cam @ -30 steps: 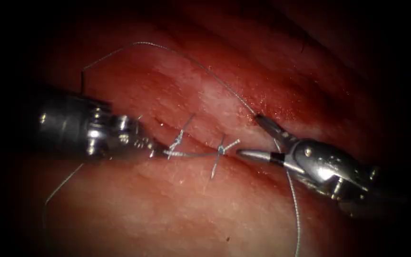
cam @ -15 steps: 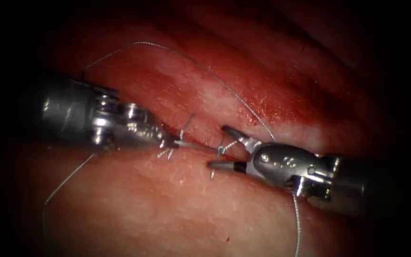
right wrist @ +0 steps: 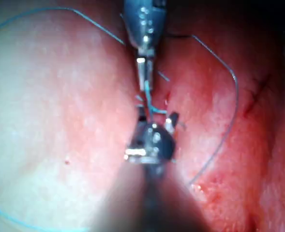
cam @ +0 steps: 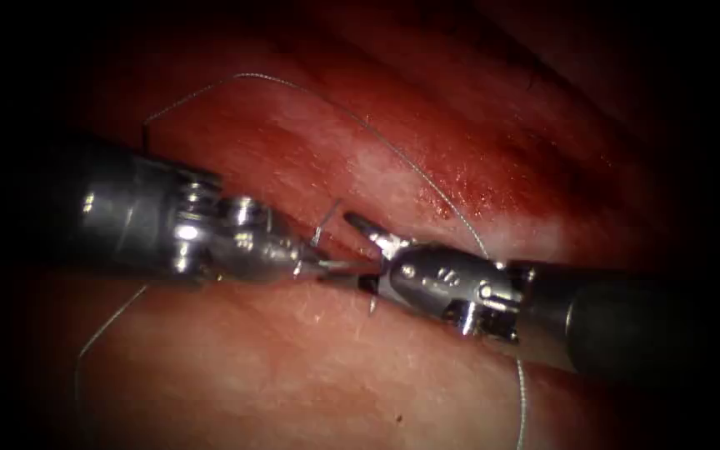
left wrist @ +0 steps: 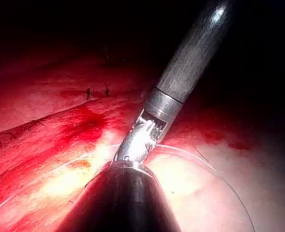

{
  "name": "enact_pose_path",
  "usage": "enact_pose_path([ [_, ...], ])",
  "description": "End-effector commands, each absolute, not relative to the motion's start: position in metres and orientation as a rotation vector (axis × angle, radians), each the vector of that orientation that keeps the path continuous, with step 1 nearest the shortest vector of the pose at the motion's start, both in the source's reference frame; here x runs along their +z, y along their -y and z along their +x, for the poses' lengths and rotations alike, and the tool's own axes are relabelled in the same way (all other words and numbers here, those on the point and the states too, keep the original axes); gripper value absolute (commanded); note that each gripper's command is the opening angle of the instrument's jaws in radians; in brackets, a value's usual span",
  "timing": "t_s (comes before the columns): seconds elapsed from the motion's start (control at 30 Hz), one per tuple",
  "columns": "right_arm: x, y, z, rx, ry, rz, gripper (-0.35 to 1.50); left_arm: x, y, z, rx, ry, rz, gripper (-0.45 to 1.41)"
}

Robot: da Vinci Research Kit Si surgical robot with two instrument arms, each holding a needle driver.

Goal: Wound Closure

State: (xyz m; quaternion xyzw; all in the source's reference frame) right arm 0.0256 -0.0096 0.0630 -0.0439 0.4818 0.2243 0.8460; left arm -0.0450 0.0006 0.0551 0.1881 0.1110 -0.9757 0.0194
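The right metal claw [cam: 353, 250], spread open, has been moved leftward along the cut [cam: 327, 242] in the reddish pork tissue [cam: 252, 367] and is now straddling the short thread ends [cam: 327, 218] there. The left metal claw [cam: 314, 265] is pinching the thin grey thread [cam: 343, 265]. A needle cannot be made out.

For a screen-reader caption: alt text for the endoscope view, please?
Two tools meet tip to tip over the cut in the tissue: the left tool grips a thread end, the right tool has open jaws around it. Thread loops above.
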Motion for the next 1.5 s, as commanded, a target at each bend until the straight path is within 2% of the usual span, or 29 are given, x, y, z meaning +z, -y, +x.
enact_pose_path([
  [0.03, 0.0637, 0.0098, 0.0262, 0.476, -1.018, -0.1, 1.33, 0.0555, -0.0003, -0.0456, -3.026, -0.35, 0.586, -0.45],
  [1.27, 0.0651, 0.0102, 0.0277, 0.488, -1.039, -0.137, 1.25, 0.0547, -0.0001, -0.0466, -3.007, -0.344, 0.621, -0.45],
  [1.5, 0.0653, 0.0101, 0.0279, 0.492, -1.042, -0.143, 1.13, 0.0544, 0.0002, -0.0467, -3.003, -0.342, 0.619, -0.45],
])
